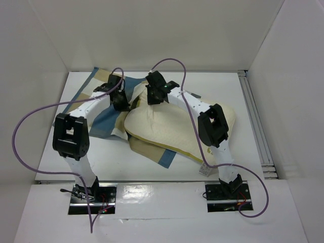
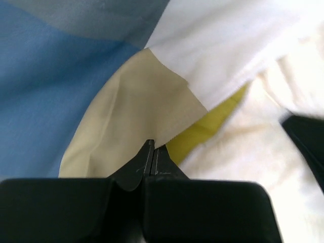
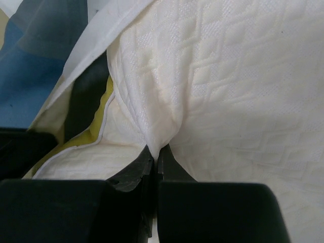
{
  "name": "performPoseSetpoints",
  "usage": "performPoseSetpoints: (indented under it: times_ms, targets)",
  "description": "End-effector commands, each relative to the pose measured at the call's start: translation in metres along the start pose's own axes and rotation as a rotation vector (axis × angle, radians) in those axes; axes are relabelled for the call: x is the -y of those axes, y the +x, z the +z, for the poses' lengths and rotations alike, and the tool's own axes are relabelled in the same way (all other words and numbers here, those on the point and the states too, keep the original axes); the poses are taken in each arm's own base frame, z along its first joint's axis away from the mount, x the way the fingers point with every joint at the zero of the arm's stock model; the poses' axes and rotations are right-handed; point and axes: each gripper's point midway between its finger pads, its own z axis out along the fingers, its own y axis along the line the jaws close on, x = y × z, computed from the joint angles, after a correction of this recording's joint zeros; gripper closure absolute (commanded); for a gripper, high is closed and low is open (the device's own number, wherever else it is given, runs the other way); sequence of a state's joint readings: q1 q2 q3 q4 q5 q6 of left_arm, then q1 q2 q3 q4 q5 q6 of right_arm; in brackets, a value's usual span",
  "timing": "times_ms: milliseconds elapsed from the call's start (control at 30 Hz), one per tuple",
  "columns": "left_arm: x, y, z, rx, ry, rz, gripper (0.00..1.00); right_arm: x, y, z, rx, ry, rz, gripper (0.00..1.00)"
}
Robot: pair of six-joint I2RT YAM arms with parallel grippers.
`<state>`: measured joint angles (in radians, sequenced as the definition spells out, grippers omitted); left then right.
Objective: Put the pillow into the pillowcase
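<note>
Your left gripper (image 2: 152, 151) has its jaws pressed together at the edge of a tan block of the pillowcase (image 2: 66, 96), and the thin cloth runs straight down into the tips. Just right of that pinch, a strip of olive-yellow piping (image 2: 205, 124) shows from under the case's white block.

Your right gripper (image 3: 157, 154) is clamped shut on the pillow (image 3: 228, 76). A ridge of the quilted cream cover is puckered up between its fingers. To its left, the white block of the case laps over the pillow's edge.

From above, the two grippers sit close together just beyond the middle of the table (image 1: 61, 162), the left one (image 1: 121, 98) over the case and the right one (image 1: 154, 96) over the pillow's far left corner. The pillow (image 1: 174, 129) lies centre-right, skewed, with nearly all of its cream face uncovered. The pillowcase (image 1: 104, 121) spreads limp to the far left, and part of it pokes out from under the pillow's near edge.
</note>
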<state>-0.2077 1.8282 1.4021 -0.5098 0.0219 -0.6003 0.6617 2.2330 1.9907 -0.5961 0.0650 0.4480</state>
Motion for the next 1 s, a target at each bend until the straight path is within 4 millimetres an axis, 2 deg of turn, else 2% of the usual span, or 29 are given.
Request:
performPoseSetpoints:
  times_ms: [0,67,100,133,267,367,400,500,533,600,633,667,700,733,767,800,833,867,900,967]
  targets:
    - [0.011,-0.023,-0.058,0.112,0.035,0.050,1.00,-0.027,-0.019,-0.021,0.055,-0.063,0.002,1.00]
    - [0.006,-0.014,-0.067,0.097,0.027,0.060,1.00,-0.031,-0.027,-0.025,0.074,-0.074,0.003,1.00]
    - [0.009,-0.016,-0.079,0.112,0.047,0.062,1.00,-0.031,-0.023,-0.021,0.060,-0.077,0.011,1.00]
    - [0.005,-0.010,-0.079,0.105,0.042,0.072,1.00,-0.033,-0.026,-0.022,0.067,-0.082,0.024,1.00]
    - [0.020,0.004,-0.098,0.078,0.134,0.111,1.00,-0.033,-0.026,-0.015,0.072,-0.075,0.051,1.00]
    - [0.029,0.030,-0.099,0.012,0.172,0.151,1.00,-0.045,-0.036,-0.016,0.093,-0.118,0.099,1.00]
    - [0.033,0.031,-0.102,0.016,0.181,0.161,1.00,-0.051,-0.042,-0.017,0.111,-0.147,0.115,1.00]
    - [0.042,0.063,-0.096,-0.075,0.204,0.201,1.00,-0.065,-0.054,-0.019,0.149,-0.207,0.162,1.00]
    - [0.049,0.078,-0.095,-0.111,0.228,0.224,1.00,-0.067,-0.057,-0.020,0.161,-0.215,0.163,1.00]
    - [0.050,0.095,-0.088,-0.178,0.218,0.247,1.00,-0.066,-0.058,-0.020,0.165,-0.208,0.174,1.00]
    - [0.052,0.099,-0.089,-0.200,0.221,0.253,1.00,-0.066,-0.058,-0.020,0.165,-0.208,0.174,1.00]
    - [0.057,0.090,-0.095,-0.176,0.218,0.255,1.00,-0.064,-0.054,-0.021,0.153,-0.201,0.174,1.00]
    - [0.060,0.085,-0.100,-0.168,0.223,0.256,1.00,-0.061,-0.050,-0.022,0.148,-0.197,0.174,0.95]
    - [0.065,0.078,-0.108,-0.144,0.237,0.259,1.00,-0.061,-0.046,-0.023,0.138,-0.207,0.172,0.83]
    - [0.080,0.060,-0.123,-0.094,0.278,0.274,0.96,-0.061,-0.042,-0.025,0.131,-0.212,0.162,0.52]
    - [0.086,0.052,-0.131,-0.069,0.292,0.290,0.70,-0.056,-0.034,-0.029,0.121,-0.206,0.161,0.38]
    - [0.090,0.041,-0.141,-0.047,0.310,0.293,0.57,-0.056,-0.031,-0.033,0.117,-0.214,0.161,0.31]
    - [0.091,0.039,-0.140,-0.062,0.301,0.291,0.47,-0.054,-0.029,-0.038,0.115,-0.213,0.160,0.26]
    - [0.097,0.023,-0.149,-0.023,0.316,0.295,0.44,-0.050,-0.024,-0.048,0.112,-0.209,0.150,0.17]
    - [0.095,0.008,-0.144,-0.005,0.302,0.284,0.41,-0.044,-0.023,-0.060,0.128,-0.190,0.152,0.13]
